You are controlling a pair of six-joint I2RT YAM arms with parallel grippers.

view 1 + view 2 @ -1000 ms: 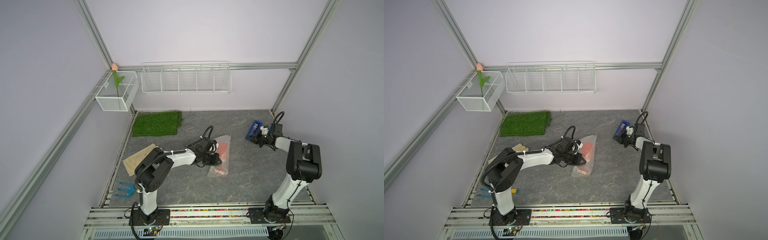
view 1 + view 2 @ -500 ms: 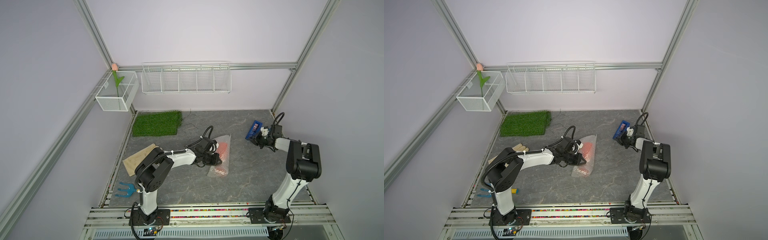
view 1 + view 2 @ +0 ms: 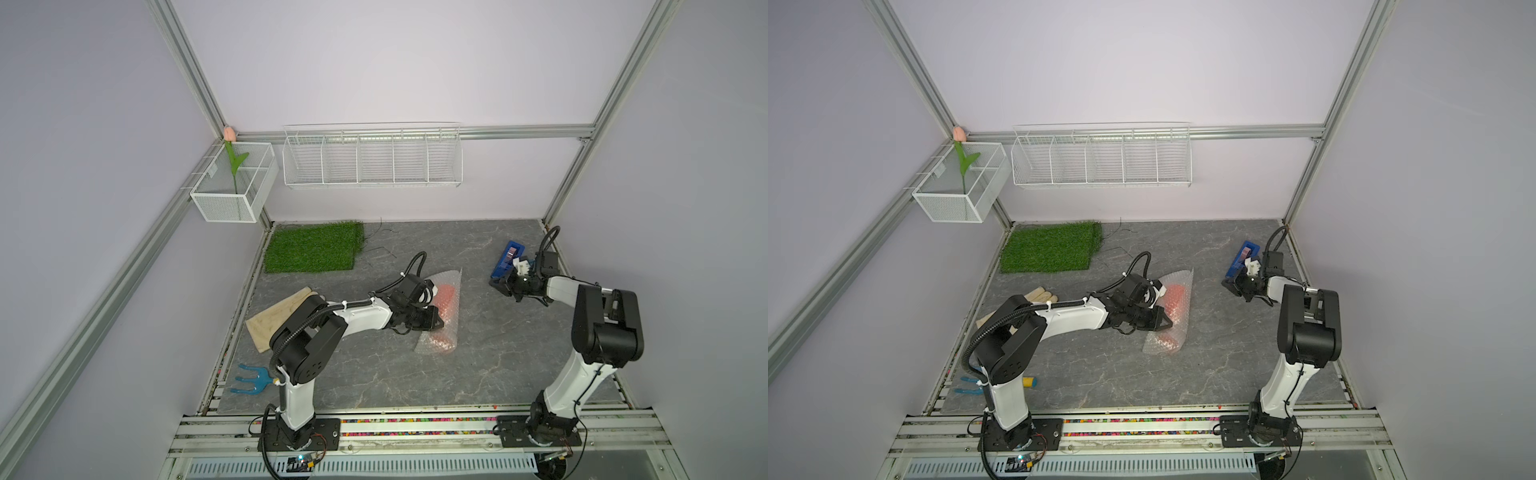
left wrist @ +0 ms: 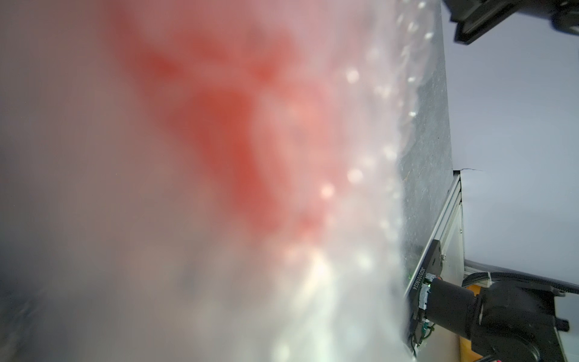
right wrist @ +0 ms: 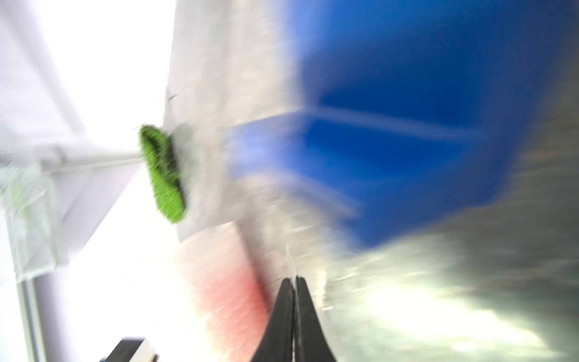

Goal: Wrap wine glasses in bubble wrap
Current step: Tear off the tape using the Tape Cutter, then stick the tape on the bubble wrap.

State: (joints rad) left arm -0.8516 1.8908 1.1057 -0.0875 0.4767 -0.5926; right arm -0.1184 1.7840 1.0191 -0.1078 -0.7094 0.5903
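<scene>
The red-orange wine glass (image 3: pixel 446 297) (image 3: pixel 1173 297) lies on its side, rolled inside the clear bubble wrap (image 3: pixel 440 345) (image 3: pixel 1163 343) mid-table. My left gripper (image 3: pixel 436 323) (image 3: pixel 1165 322) is pressed into the roll's side and shut on the wrap. In the left wrist view, blurred bubble wrap (image 4: pixel 360 282) over the red glass (image 4: pixel 238 141) hides the fingers. My right gripper (image 3: pixel 496 284) (image 3: pixel 1227 284) (image 5: pixel 293 279) is shut just in front of a blue tape dispenser (image 3: pixel 507 259) (image 5: pixel 407 156), with a thin clear sliver of tape sticking out between its fingertips.
A green grass mat (image 3: pixel 313 247) lies at the back left. Beige gloves (image 3: pixel 274 320) and a blue hand rake (image 3: pixel 251 379) sit by the left edge. A wire rack (image 3: pixel 372 160) and a mesh box with a tulip (image 3: pixel 232 187) hang on the walls.
My right gripper has drawn slightly forward and left, away from the blue dispenser, and is still moving. The left arm and the wrapped roll have stayed put.
</scene>
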